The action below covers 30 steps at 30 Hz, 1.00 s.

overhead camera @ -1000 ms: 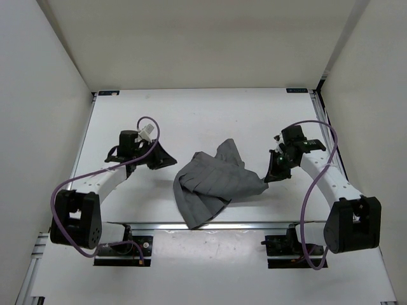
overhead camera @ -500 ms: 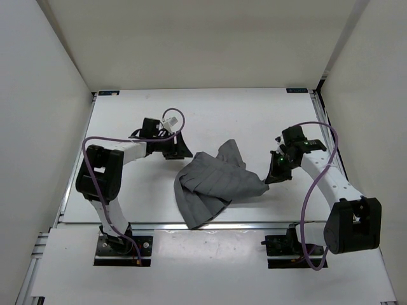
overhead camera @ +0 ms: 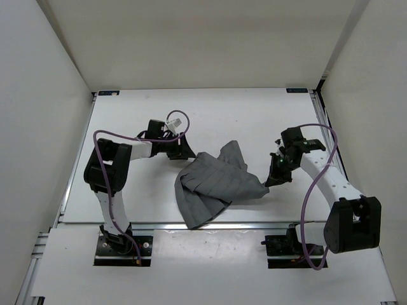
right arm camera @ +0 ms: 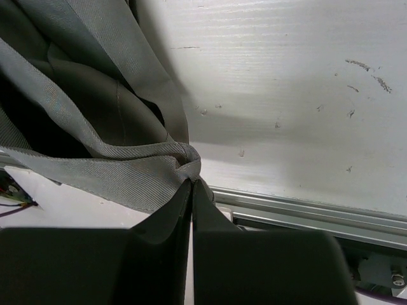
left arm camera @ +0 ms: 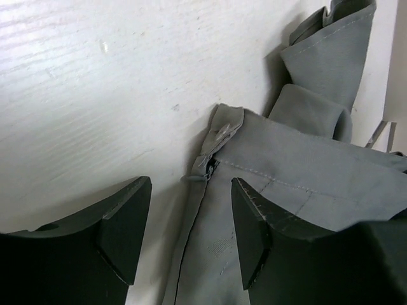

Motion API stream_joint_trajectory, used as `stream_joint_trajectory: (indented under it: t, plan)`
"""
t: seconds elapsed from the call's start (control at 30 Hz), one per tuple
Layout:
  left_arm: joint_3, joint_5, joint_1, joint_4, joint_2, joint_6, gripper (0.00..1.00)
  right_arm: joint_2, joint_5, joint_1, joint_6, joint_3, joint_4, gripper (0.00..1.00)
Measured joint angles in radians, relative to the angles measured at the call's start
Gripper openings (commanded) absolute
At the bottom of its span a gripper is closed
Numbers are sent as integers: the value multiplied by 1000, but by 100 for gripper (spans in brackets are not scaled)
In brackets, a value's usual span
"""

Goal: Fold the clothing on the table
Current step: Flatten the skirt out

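The clothing (overhead camera: 215,183), a dark grey pleated piece, lies crumpled in the middle of the white table (overhead camera: 210,114). My left gripper (overhead camera: 186,154) is at its upper left corner. In the left wrist view that gripper (left arm camera: 191,222) stands open, its dark fingers (left arm camera: 124,222) on either side of a stitched edge of the clothing (left arm camera: 299,171), which lies flat on the table. My right gripper (overhead camera: 272,178) is at the cloth's right tip. In the right wrist view it (right arm camera: 192,189) is shut on a bunched fold of the clothing (right arm camera: 95,127), lifted slightly off the table.
A metal rail (overhead camera: 210,224) runs along the table's near edge and shows in the right wrist view as well, rail (right arm camera: 305,210). White walls stand on three sides. Purple cables loop from both arms.
My left arm has swung in from the left side to the clothing's upper left corner, and its gripper has opened wide. The right gripper has kept its hold and barely moved.
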Motion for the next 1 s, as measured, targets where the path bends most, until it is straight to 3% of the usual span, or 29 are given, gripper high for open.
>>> stream_joint_trajectory:
  t: [0.33,0.4,0.47,0.53,0.67,0.77,1.0]
  plan:
    - [0,92,-34,119,67,-95,52,45,2,3,2,31,-10,1]
    - [0,98,-47,122,71,-105,40,52,3,3,2,35,-10,0]
    - [-2,100,-59,142,76,-125,14,58,3,3,2,40,-10,0]
    - [-12,113,-63,184,82,-163,0,65,3,4,2,45,-10,0]
    - [-37,148,-52,281,79,-266,0,70,3,8,2,55,-11,0]
    - [-17,163,-26,262,41,-299,0,78,7,6,0,92,-18,0]
    - [158,183,59,214,-203,-336,0,146,32,-31,-33,393,-20,0]
